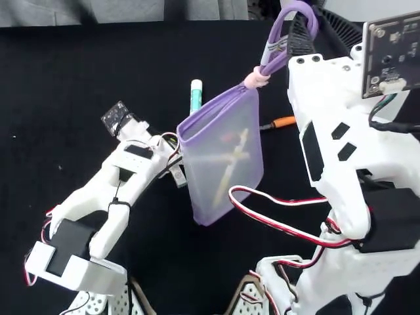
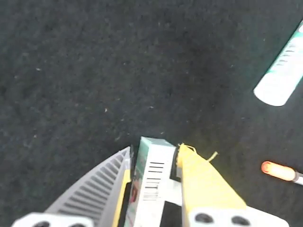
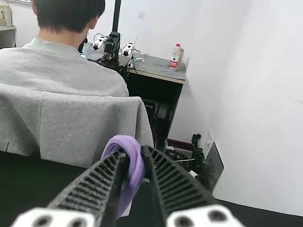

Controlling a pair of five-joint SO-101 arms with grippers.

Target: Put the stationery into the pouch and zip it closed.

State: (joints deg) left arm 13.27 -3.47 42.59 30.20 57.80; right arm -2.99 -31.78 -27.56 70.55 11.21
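Left gripper point(image 2: 154, 147): clamped on a small white-and-green block point(image 2: 150, 182), which lies lengthwise along my fingers. Right gripper point(image 3: 135, 155): pinched on the purple strap point(image 3: 125, 144), with the pouch point(image 1: 223, 157) dangling below it, off the table point(image 1: 79, 79).

The pouch hangs just beside the left tip, its long axis slanting down from the strap. Its mouth edge sits higher than the block. The left gripper is the nearer one to it. My judgement: the block has to rise before it can go in.

Count:
- one pouch
- one block, held
- two loose beyond the left tip: one white-and-green tube point(image 2: 284, 71), one orange pen point(image 2: 279, 171)
- inside the pouch: at least one pale stick, the rest unclear
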